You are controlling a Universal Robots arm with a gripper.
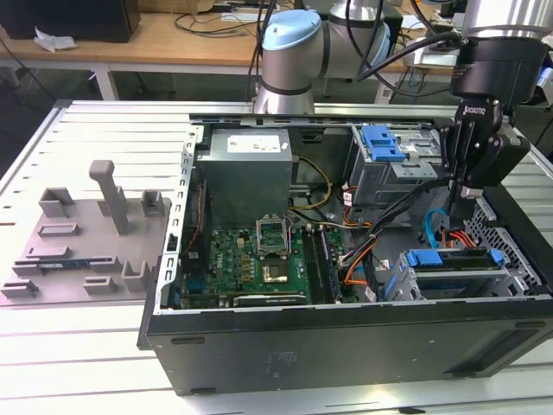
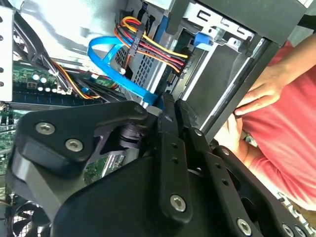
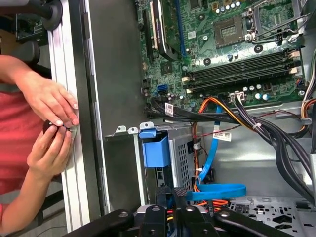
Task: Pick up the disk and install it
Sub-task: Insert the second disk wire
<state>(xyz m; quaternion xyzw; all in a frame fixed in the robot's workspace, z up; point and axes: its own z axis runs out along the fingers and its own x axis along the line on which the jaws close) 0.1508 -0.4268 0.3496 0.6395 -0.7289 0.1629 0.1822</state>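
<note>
The disk (image 1: 454,258), with its bright blue carrier frame, lies flat in the drive cage at the near corner of the open computer case (image 1: 346,341), on the exterior view's right. In the first wrist view the carrier's blue end (image 3: 155,150) shows inside that cage. My gripper (image 1: 462,188) hangs just above and behind the cage. Its fingers (image 2: 170,111) are closed on something between them. The fingertips (image 3: 170,193) point down towards a loop of blue data cable (image 3: 212,190).
A person's hands (image 3: 49,106) rest on the table rail just outside the case wall beside the cage. Inside the case are the grey power-supply box (image 1: 246,169), the motherboard (image 1: 259,259), a blue latch on a metal cage (image 1: 384,143) and loose cables (image 2: 143,47). A grey fixture (image 1: 86,233) stands on the exterior view's left.
</note>
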